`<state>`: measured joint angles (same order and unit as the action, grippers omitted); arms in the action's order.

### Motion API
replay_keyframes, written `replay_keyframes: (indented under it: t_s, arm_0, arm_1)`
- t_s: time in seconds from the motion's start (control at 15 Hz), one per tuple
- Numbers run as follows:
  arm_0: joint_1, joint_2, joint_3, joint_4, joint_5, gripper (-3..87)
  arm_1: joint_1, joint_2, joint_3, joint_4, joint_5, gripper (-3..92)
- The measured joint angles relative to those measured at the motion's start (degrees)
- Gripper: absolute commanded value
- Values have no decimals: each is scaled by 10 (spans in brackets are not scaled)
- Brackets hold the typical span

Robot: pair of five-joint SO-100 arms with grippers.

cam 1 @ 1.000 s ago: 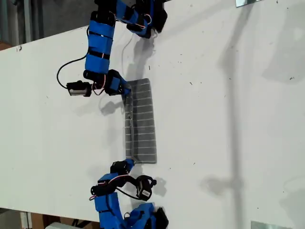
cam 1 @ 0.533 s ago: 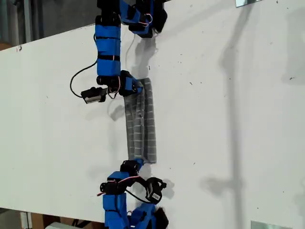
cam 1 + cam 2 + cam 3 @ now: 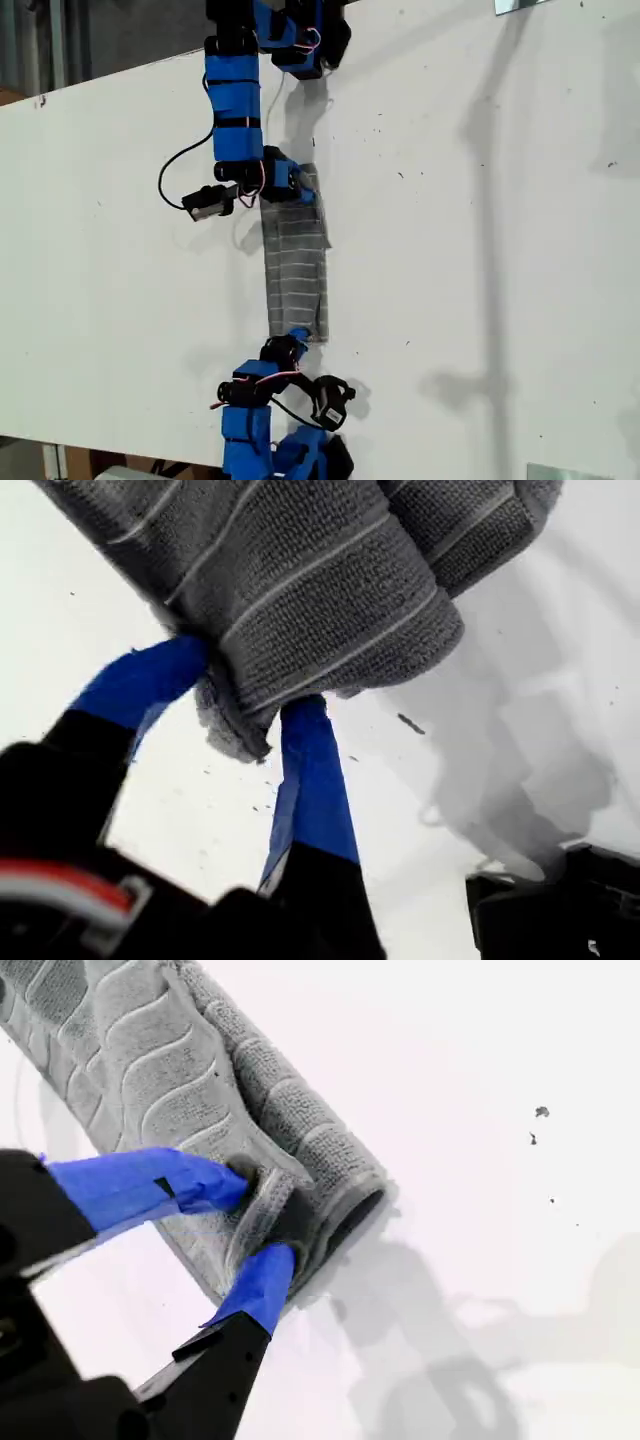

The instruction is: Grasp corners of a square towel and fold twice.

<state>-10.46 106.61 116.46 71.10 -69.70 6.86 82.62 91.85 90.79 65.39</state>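
Note:
The grey striped towel [image 3: 297, 270] lies as a narrow folded strip on the white table [image 3: 480, 250]. In the exterior view one arm's gripper [image 3: 290, 185] is opening at the strip's upper end and the other arm's gripper [image 3: 292, 345] is opening at its lower end. Which arm is first I cannot tell. My first gripper [image 3: 250, 685] is opening at a frayed corner [image 3: 235, 735], and the towel [image 3: 300, 570] is lifted off the table there. My second gripper [image 3: 258, 1218] is opening at bunched layers at the end of the towel [image 3: 130, 1050], which curls into a loose roll on the table.
The two arm bases sit at the exterior view's top [image 3: 300, 40] and bottom [image 3: 290, 455]. A loose black cable [image 3: 175, 170] loops off the upper arm. The table's slanted edge [image 3: 100, 85] runs along the exterior view's upper left. A metal bracket [image 3: 565, 472] shows at the lower right.
Both grippers have moved toward the exterior view's right, carrying the towel's left edge over with them. The strip still looks about as wide, and its upper end is bunched.

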Motion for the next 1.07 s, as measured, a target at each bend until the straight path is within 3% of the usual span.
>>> replay_keyframes:
  t_s: [0.13, 0.27, 0.47, 0.6, 0.8, 1.07]
  arm_0:
    - [6, 20, -5, 18, -10, 209]
    - [18, 30, -31, 53, -23, 280]
    - [16, 50, -33, 74, -22, 276]
    - [-4, 52, 3, 58, -9, 276]
    - [-11, 52, 48, 16, -6, 272]
    - [-11, 69, 111, -18, -35, 272]
  arm_1:
    - [-2, 11, 1, 18, 0, 304]
    - [-1, 40, 1, 40, 0, 313]
    - [31, 87, 18, 60, -3, 346]
    - [75, 111, 92, 33, -23, 364]
    - [135, 113, 222, -75, -66, 353]
    - [167, 45, 237, -166, -125, 340]
